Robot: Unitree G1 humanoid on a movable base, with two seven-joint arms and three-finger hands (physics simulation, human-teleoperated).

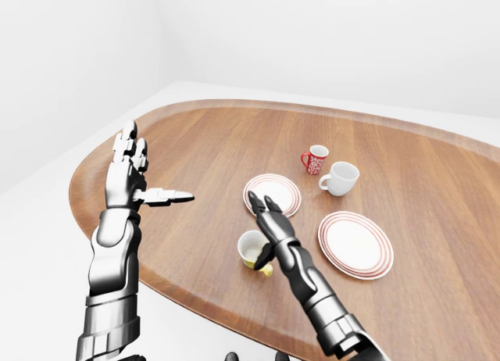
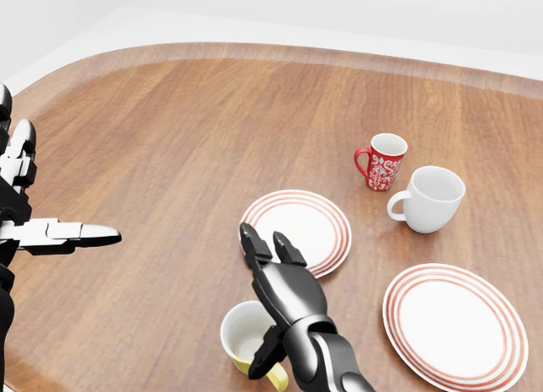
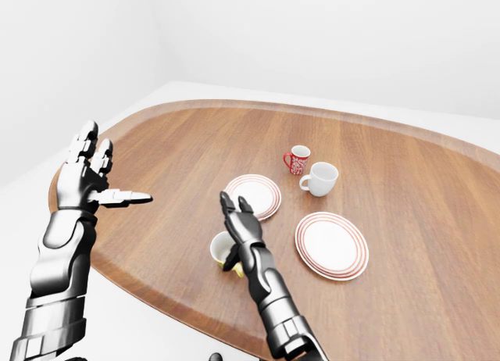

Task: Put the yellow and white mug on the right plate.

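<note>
The yellow and white mug (image 2: 244,334) stands upright near the bottom of the head view, its yellow handle (image 2: 277,378) pointing down-right. My right hand (image 2: 261,294) hovers just right of the mug, open. Its fingers (image 2: 249,238) stretch up toward the left plate and its thumb (image 2: 261,348) hangs by the mug's right side, near the handle. I cannot tell whether the thumb touches the mug. The right plate (image 2: 454,326), white with red rings, lies bare at the lower right. My left hand (image 1: 150,173) is raised open over the table's left part, holding nothing.
A second red-ringed plate (image 2: 299,228) lies just above my right hand. A red patterned mug (image 2: 382,161) and a plain white mug (image 2: 431,198) stand above the right plate. The oval wooden table (image 2: 187,137) has its edge close below the yellow mug.
</note>
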